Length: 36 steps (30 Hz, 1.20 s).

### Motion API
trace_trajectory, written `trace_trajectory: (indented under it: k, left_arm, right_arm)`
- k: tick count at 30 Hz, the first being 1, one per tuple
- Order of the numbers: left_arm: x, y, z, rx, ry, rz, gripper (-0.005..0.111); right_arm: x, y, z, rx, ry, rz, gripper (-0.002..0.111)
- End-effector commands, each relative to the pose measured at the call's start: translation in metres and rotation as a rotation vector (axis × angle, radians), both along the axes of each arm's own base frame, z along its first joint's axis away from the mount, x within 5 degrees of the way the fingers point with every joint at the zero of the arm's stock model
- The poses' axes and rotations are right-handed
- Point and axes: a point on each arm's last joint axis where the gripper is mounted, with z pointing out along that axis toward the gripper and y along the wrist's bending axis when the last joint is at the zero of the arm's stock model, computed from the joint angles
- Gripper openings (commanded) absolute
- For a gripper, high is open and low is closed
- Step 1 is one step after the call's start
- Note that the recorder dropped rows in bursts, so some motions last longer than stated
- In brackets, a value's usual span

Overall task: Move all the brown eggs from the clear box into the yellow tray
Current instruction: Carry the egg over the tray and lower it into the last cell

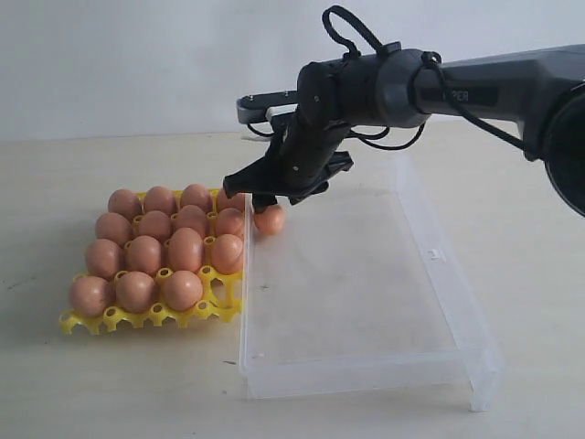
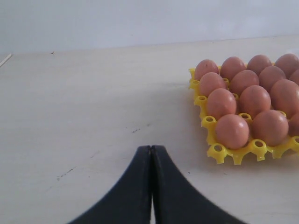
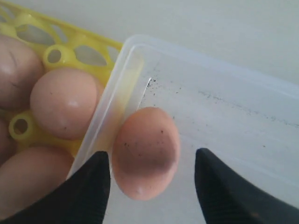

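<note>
Right pincer (image 3: pixel 152 158) astride the one brown egg (image 3: pixel 145 151) in the clear box (image 1: pixel 439 251)

The egg lies in the box corner against the wall next to the yellow tray (image 1: pixel 110 318), directly below the right arm. Its long axis crosses the line between the fingers. The jaws stand wide and hold nothing. One pad seems almost at the shell, the other clearly apart. The tray's one empty cup (image 1: pixel 219 291) is at its near corner by the box. The left pincer (image 2: pixel 151 154) is closed on nothing, beyond the tray.
</note>
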Motion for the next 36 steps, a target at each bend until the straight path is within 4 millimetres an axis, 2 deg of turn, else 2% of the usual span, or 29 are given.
trace_trajectory:
  k: [1,6,8,9,10,11,13,16,18,20,23,26,30,36]
  left_arm:
    - [0.0,0.0,0.002,-0.004,-0.015,-0.005,0.0]
    - [0.0,0.0,0.002,-0.004,-0.015,-0.005,0.0]
    - [0.0,0.0,0.002,-0.004,-0.015,-0.005,0.0]
    - [0.0,0.0,0.002,-0.004,-0.015,-0.005,0.0]
    - [0.0,0.0,0.002,-0.004,-0.015,-0.005,0.0]
    - [0.0,0.0,0.002,-0.004,-0.015,-0.005,0.0]
    - [0.0,0.0,0.002,-0.004,-0.015,-0.005,0.0]
    - [0.0,0.0,0.002,-0.004,-0.015,-0.005,0.0]
    - [0.0,0.0,0.002,-0.004,-0.015,-0.005,0.0]
    - [0.0,0.0,0.002,-0.004,-0.015,-0.005,0.0]
    - [0.0,0.0,0.002,-0.004,-0.015,-0.005,0.0]
    - [0.0,0.0,0.002,-0.004,-0.015,-0.005,0.0]
    - [0.0,0.0,0.002,-0.004,-0.015,-0.005,0.0]
    - [0.0,0.0,0.002,-0.004,-0.015,-0.005,0.0]
  right_arm:
    - [0.005,0.0,-0.008,-0.01,0.014,0.008,0.053]
    - [0.01,0.003,-0.021,-0.032,0.037,0.028,0.058]
    - [0.012,0.006,-0.025,-0.019,0.055,0.022,0.054]
    - [0.013,0.007,-0.025,-0.017,0.053,0.02,0.049]
    - [0.014,0.007,-0.024,-0.015,0.049,0.02,0.039]
    - [0.015,0.007,-0.023,-0.025,0.038,0.026,0.023]
    - [0.015,0.004,-0.017,-0.056,0.021,0.041,0.0]
    - [0.011,-0.001,-0.006,-0.096,0.016,0.056,0.0]
    - [0.001,-0.008,0.006,-0.12,-0.021,0.081,0.0]
    - [-0.028,-0.014,0.026,-0.102,-0.131,0.182,0.0]
    - [-0.066,-0.012,0.039,-0.032,-0.321,0.274,0.0]
    - [-0.105,-0.01,0.038,0.099,-0.527,0.298,0.0]
    - [-0.135,-0.001,0.028,0.223,-0.602,0.316,0.0]
    - [-0.157,0.007,0.017,0.351,-0.628,0.365,0.0]
